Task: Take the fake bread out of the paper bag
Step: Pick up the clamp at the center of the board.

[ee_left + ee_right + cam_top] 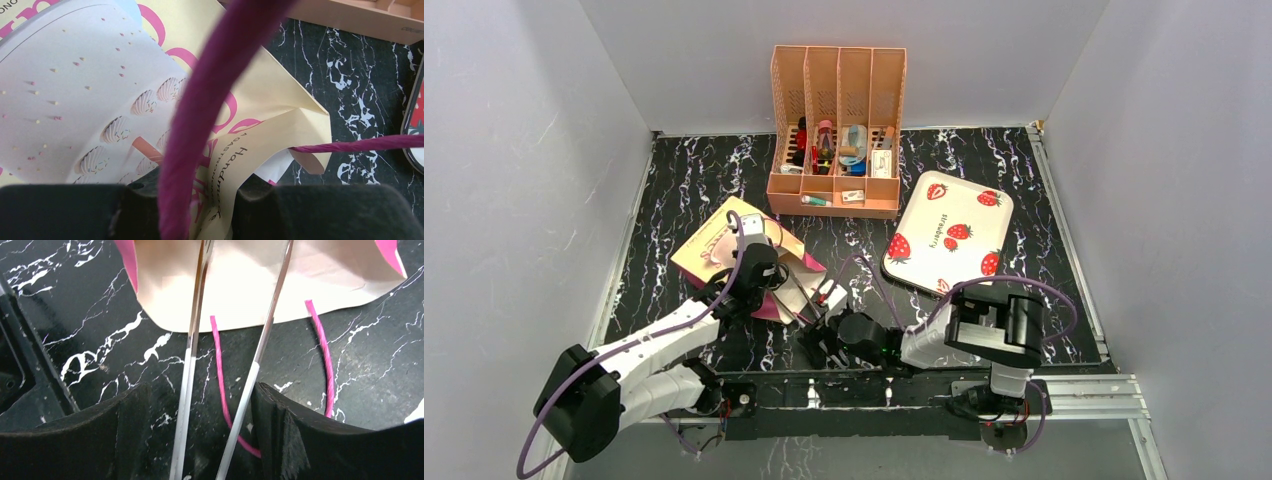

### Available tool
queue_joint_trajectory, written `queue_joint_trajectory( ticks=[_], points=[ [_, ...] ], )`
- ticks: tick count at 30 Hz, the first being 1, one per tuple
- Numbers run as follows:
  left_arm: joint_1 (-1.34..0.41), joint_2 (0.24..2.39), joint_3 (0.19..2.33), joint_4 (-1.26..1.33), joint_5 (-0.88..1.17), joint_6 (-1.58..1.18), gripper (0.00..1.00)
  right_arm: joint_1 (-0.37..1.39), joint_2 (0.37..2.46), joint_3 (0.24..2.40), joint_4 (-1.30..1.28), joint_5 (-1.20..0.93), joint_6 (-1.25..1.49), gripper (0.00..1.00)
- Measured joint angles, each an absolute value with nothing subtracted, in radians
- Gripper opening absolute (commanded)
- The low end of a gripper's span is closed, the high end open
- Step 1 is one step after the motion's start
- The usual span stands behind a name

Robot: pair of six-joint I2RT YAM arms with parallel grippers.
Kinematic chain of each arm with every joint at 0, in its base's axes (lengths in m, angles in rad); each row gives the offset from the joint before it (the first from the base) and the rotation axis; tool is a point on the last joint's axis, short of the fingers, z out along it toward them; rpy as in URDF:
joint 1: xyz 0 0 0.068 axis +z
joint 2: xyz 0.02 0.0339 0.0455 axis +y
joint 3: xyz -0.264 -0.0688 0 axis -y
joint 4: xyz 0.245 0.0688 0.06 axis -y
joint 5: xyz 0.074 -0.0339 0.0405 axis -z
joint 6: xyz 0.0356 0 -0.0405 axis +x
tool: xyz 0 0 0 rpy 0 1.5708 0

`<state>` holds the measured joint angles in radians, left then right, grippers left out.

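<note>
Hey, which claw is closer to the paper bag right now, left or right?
Left. The left claw sits over the paper bag, the paper of its rim between the fingers; the right claw is off its open end, holding tongs toward it.

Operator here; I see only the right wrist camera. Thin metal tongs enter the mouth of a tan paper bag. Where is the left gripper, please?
Observer: The left gripper is over the printed face of the tan paper bag, just behind the mouth where your thin metal tongs enter.
Operator: Is some bread already outside?
Observer: No bread shows in any view; the white strawberry-printed tray right of the bag carries none.
</note>
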<state>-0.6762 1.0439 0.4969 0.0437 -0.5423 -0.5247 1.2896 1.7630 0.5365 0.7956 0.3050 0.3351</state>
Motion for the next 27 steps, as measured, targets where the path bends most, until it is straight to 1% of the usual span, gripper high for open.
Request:
queue_joint_trajectory(
  ticks=[9,12,15,19,20,27],
  points=[
    [-0.676,1.031,0.497,0.043,-0.522,-0.528,0.04,1.312,1.890,0.584,0.940,0.432,0.307,0.64],
    [-0.676,1.029,0.497,0.043,-0.518,-0.528,0.04,1.332,1.924,0.599,0.973,0.496,0.290,0.57],
    [-0.676,1.025,0.497,0.040,-0.514,-0.529,0.04,1.341,1.936,0.602,0.981,0.536,0.286,0.55],
    [-0.676,1.019,0.495,0.037,-0.512,-0.532,0.05,1.342,1.937,0.603,0.978,0.561,0.291,0.43],
    [-0.676,1.015,0.494,0.036,-0.512,-0.532,0.05,1.342,1.937,0.603,0.977,0.565,0.294,0.41],
    [-0.677,0.986,0.493,0.022,-0.512,-0.535,0.07,1.342,1.922,0.606,0.942,0.572,0.327,0.40]
  ],
)
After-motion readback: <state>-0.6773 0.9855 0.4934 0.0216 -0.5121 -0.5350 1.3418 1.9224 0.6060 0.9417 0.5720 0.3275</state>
